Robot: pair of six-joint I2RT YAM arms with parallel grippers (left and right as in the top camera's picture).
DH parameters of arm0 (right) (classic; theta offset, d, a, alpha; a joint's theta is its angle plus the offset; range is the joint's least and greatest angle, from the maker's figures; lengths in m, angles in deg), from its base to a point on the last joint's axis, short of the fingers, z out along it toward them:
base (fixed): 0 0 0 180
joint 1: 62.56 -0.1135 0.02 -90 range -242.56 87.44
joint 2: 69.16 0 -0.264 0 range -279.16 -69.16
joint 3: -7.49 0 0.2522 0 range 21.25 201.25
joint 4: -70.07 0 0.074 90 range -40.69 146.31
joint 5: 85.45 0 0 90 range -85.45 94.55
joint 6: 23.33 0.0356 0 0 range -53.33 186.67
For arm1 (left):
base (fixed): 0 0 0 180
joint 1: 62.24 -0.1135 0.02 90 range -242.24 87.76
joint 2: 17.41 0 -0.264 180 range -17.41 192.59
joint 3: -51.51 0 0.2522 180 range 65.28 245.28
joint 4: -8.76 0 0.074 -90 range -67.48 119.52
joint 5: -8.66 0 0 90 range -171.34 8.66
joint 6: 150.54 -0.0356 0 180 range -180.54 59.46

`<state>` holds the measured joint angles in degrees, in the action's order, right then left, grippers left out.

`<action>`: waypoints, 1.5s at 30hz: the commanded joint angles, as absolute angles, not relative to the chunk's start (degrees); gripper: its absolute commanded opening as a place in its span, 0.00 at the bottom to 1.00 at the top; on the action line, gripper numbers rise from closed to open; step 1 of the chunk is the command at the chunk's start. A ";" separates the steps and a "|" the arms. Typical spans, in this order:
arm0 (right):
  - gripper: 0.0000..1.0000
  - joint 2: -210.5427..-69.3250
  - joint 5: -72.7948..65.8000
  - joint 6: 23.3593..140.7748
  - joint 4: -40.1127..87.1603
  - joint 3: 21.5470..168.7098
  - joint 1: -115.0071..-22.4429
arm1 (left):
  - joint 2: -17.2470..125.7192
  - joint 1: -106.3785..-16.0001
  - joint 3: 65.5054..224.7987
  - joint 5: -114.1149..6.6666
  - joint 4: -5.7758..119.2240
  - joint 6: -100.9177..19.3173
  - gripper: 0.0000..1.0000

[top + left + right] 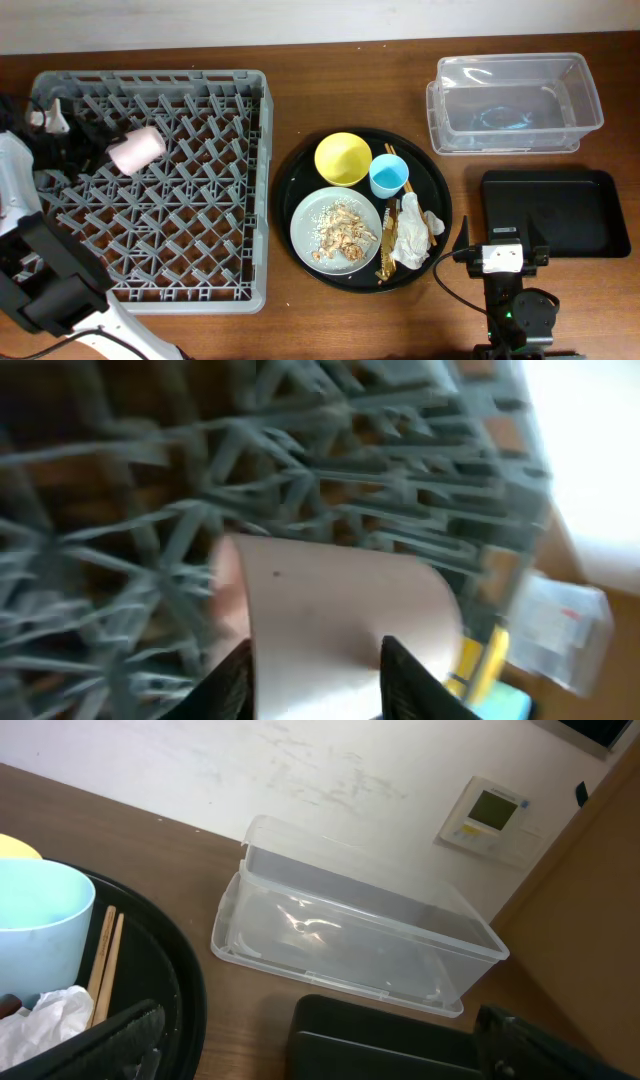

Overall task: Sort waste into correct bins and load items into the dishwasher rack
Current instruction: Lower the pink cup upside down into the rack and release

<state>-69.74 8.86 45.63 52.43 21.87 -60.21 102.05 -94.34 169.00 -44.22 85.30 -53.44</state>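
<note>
Showing what overhead hides, left tool [318, 660] clamps pink cup [340, 600]; right tool [335, 1040] spread wide.

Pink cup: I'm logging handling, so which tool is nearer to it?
Left. The left tool straddles the pink cup in the rack; the right tool hangs far off across the table, by the rectangular tray.

No legible text, wall panel [492, 813] screen seemingly too small to read
</note>
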 commanded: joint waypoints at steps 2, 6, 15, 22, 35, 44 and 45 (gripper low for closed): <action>0.99 -69.37 9.74 45.68 52.01 21.57 -60.63 | 104.69 -95.47 167.31 -59.25 87.62 -53.84 0.40; 0.99 -69.37 9.74 45.68 52.04 21.57 -60.63 | 104.69 -96.19 172.54 -68.19 92.27 -52.24 0.40; 0.99 -69.37 9.74 45.68 52.01 21.57 -60.63 | 103.95 -90.44 194.77 -61.33 104.27 -52.55 0.00; 0.99 -69.37 9.74 45.68 52.01 21.57 -60.63 | 104.74 -77.33 188.49 -72.17 97.72 -54.56 0.00; 0.99 -69.37 9.74 45.68 52.04 21.57 -60.63 | 104.76 -75.91 172.84 -85.18 86.81 -54.14 0.00; 0.98 -69.37 9.74 45.68 52.04 21.57 -60.63 | 102.77 -81.22 178.16 -88.80 92.93 -43.81 0.00; 0.99 -69.37 9.74 45.68 52.04 21.57 -60.63 | 102.44 -82.10 178.16 -88.65 93.30 -43.81 0.00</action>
